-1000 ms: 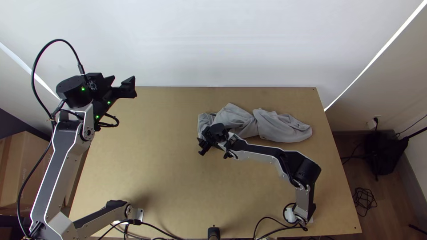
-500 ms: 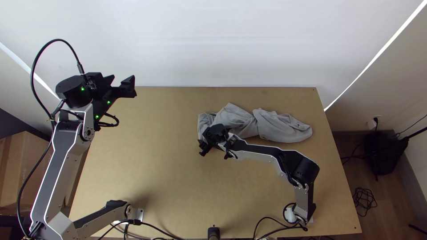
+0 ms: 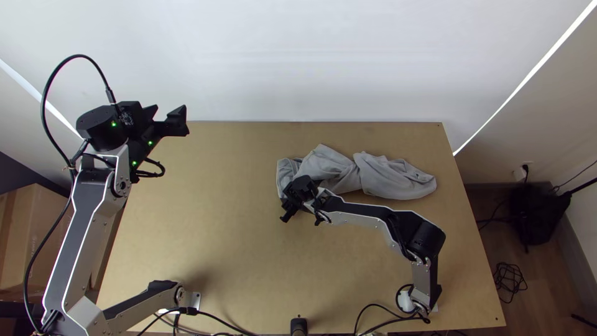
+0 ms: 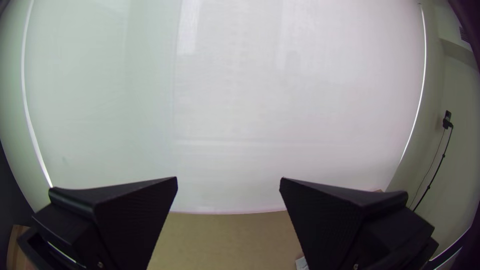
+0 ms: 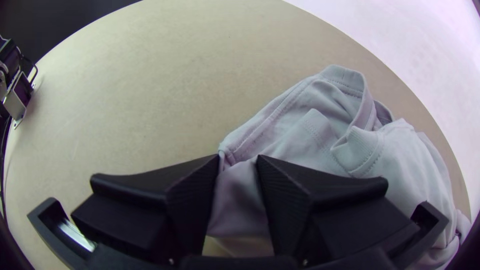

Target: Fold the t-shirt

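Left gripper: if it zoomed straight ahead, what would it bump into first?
Probably the big white wall behind the table. The left gripper points at it, though I can't tell how far away it is.

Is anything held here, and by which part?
Left gripper holds nothing; right gripper is at one end of the shirt; whether it grips cannot be told.

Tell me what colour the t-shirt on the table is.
The t-shirt is light grey, with no pattern that I can see; the top view shows it best.
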Robot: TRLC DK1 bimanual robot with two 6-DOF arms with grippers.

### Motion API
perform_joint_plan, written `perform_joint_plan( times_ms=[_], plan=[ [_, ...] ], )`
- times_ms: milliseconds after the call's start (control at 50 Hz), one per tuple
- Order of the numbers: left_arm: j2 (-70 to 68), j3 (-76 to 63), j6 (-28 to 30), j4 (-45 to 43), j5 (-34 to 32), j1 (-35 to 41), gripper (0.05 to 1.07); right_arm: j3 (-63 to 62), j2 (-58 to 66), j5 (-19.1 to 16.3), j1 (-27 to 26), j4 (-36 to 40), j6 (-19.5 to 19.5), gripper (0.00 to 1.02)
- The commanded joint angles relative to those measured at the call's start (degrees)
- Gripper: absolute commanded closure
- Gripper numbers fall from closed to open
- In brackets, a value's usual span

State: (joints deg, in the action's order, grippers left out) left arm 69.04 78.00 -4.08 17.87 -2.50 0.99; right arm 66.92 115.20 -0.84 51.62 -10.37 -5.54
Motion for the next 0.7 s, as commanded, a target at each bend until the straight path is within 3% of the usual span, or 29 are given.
perform_joint_plan(
  times_ms=[0,20,60,80,400,680],
  plan=[
    [-0.7,-0.2,-0.3,-0.9,-0.4,-0.4,0.09,1.2,1.6,0.3,0.6,0.9,0.7,0.79],
    [-0.7,-0.2,-0.3,-0.8,-0.4,-0.4,0.09,1.3,1.6,0.3,0.6,0.8,0.6,0.80],
    [-0.8,-0.2,-0.3,-0.6,-0.4,-0.4,0.09,1.2,1.6,0.3,0.7,0.1,0.4,0.98],
    [-0.8,-0.2,-0.3,-0.6,-0.4,-0.4,0.09,1.1,1.4,0.4,0.7,-0.1,0.5,1.00],
    [-1.6,-4.0,0.5,1.6,-0.4,3.9,0.09,3.0,-5.3,1.8,-2.7,-3.9,6.2,1.00],
    [-1.3,-8.8,0.6,1.3,-0.4,12.2,0.09,6.6,-12.6,4.4,-8.7,-4.7,7.0,1.00]
  ],
)
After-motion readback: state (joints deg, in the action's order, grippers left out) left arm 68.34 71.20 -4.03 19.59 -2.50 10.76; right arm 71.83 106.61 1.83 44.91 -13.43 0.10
